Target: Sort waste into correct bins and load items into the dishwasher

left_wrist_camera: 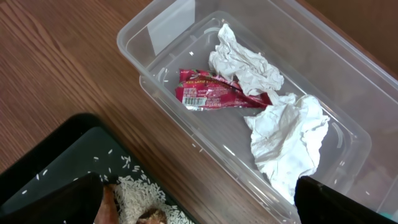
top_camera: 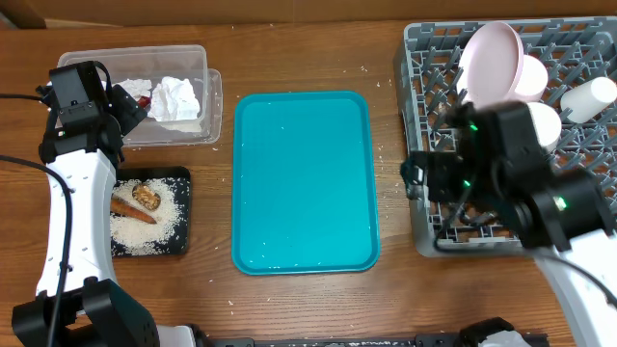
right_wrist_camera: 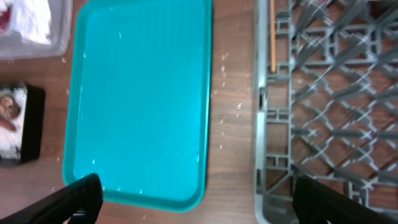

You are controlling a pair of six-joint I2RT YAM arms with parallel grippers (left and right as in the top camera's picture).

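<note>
Teal plastic tray (top_camera: 301,183) lay bare at mid-table, nothing left on it to sort. We judged the task near its end, with the step in hand being the last of the waste sorting.

Left gripper (left_wrist_camera: 199,194) hovered over the near corner of the clear plastic bin (left_wrist_camera: 155,31), fingers apart and nothing between them. Right gripper (right_wrist_camera: 193,200) hung over the gap between the teal tray and the grey plastic dishwasher rack (top_camera: 424,58), fingers likewise spread and empty.

Containers:
- Clear bin: crumpled white paper tissues (left_wrist_camera: 286,134) and a red foil wrapper (left_wrist_camera: 217,96) lying flat, touching the tissues.
- Black square tray (top_camera: 183,217), just below the bin: white rice (top_camera: 145,231), an orange carrot-like piece (top_camera: 130,207) and a brown lump (top_camera: 147,195) beside it.
- Rack: round pink plate (top_camera: 492,58) standing tilted, white cups (top_camera: 590,96) near it, and a thin wooden stick (right_wrist_camera: 272,37) along the left edge.

Next move, as we read it: scan the wooden table (top_camera: 308,58) for strays. A few loose grains showed near the rack; these looked too small to pinch. Otherwise both arms should draw back clear of bin and rack
</note>
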